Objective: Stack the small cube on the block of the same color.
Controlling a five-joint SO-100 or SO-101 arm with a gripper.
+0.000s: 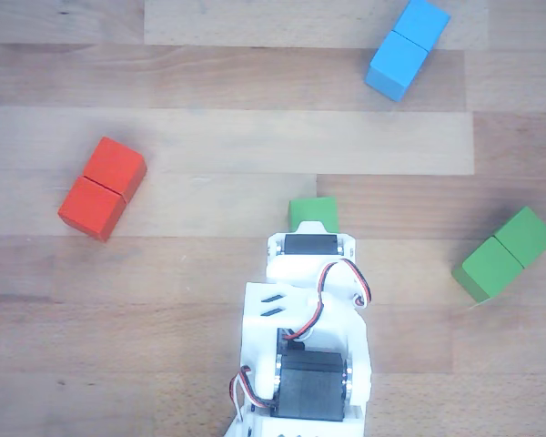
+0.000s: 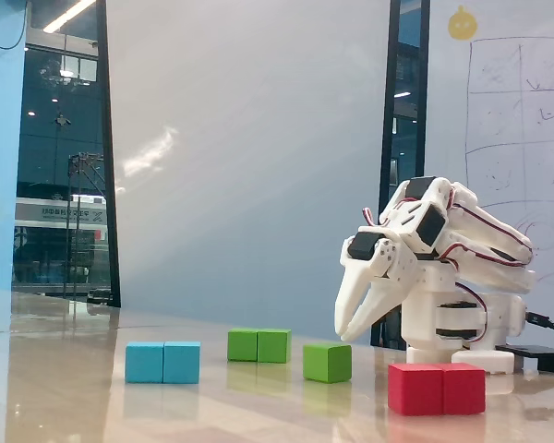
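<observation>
The small cube point(image 2: 328, 362) is plain green and rests on the table; in the other view the small cube point(image 1: 312, 212) peeks out just beyond the white arm's front. The green block point(image 2: 258, 345) of two cubes lies further left in the fixed view, and the block point(image 1: 505, 253) sits at the right in the other view. My gripper point(image 2: 344, 332) points downward, hanging just right of and slightly above the small cube. Its fingers meet at the tips and hold nothing. In the other view the arm's body hides the fingers.
A blue two-cube block point(image 2: 162, 362) lies left of the green one, and the same blue block point(image 1: 408, 47) is at the top in the other view. A red two-cube block point(image 2: 437, 388) sits in front of the arm's base point(image 2: 457, 323); the red block point(image 1: 102, 188) is at the left in the other view.
</observation>
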